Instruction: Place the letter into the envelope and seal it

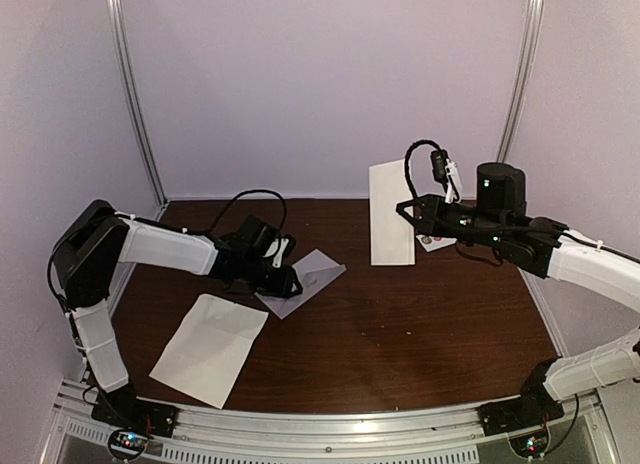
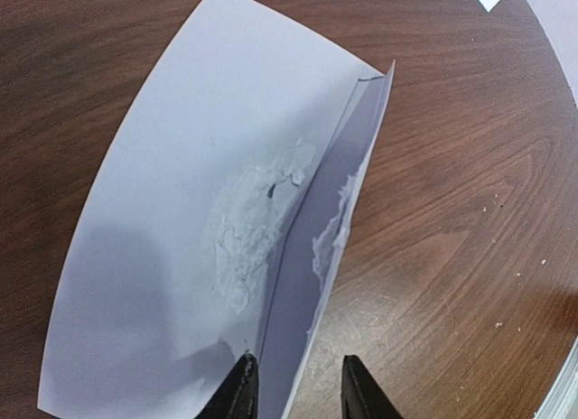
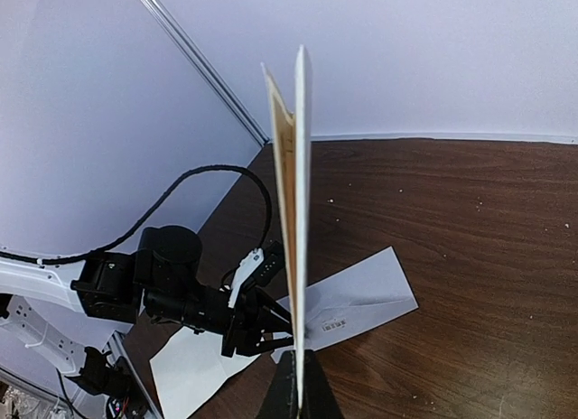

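Note:
The pale grey envelope (image 1: pixel 308 278) lies flat on the brown table, left of centre. In the left wrist view the envelope (image 2: pixel 199 220) has a torn, crinkled patch and an opening along its right edge. My left gripper (image 1: pixel 287 281) is open and low at the envelope's near end (image 2: pixel 293 396), one finger over the paper and the other over bare wood. My right gripper (image 1: pixel 408 210) is shut on a folded white letter sheet (image 1: pixel 390 216) and holds it upright above the table's back right. The letter is edge-on in the right wrist view (image 3: pixel 299 211).
A plain white sheet (image 1: pixel 210 348) lies flat near the front left. A small white sticker card (image 1: pixel 436 243) lies under the right arm at the back right. White walls stand behind and on both sides. A black cable (image 1: pixel 240 199) loops behind the left gripper.

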